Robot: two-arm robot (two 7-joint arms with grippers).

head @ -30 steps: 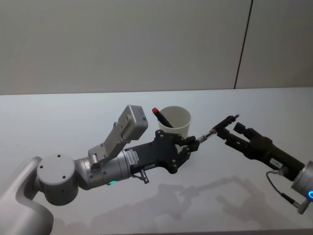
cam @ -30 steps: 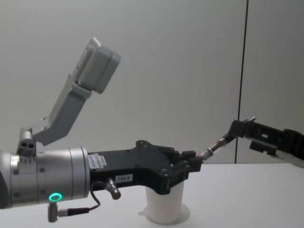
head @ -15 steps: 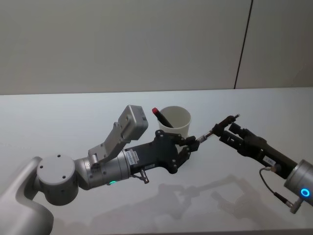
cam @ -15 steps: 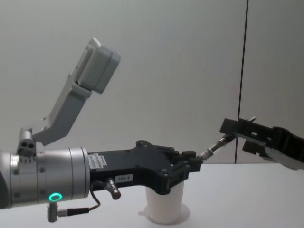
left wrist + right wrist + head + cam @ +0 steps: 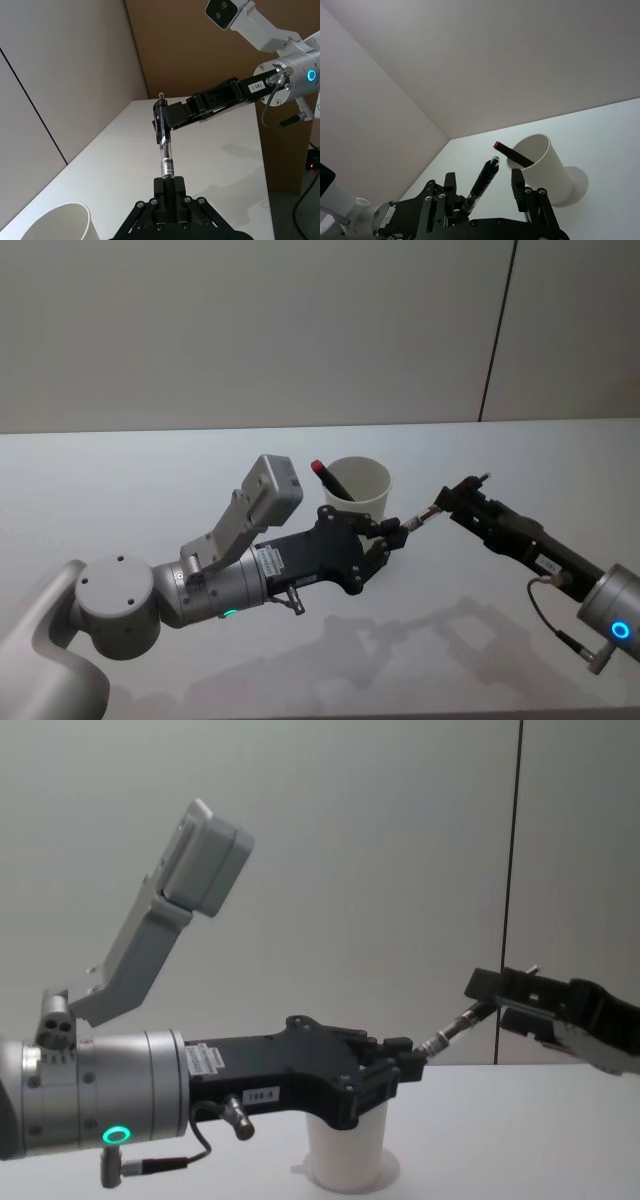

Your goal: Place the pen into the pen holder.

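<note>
Holding pen [image 5: 164, 150] clamped in left gripper [image 5: 398, 531] | right gripper [image 5: 455, 497] fingers apart around its far end | you must insert it into pen holder [image 5: 358, 489] beside left gripper.

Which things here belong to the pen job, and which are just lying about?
Job:
pen
cup
left end effector, gripping the pen
right end effector, open around the pen's far end

Lying about:
red-tipped marker, already in the cup
table
</note>
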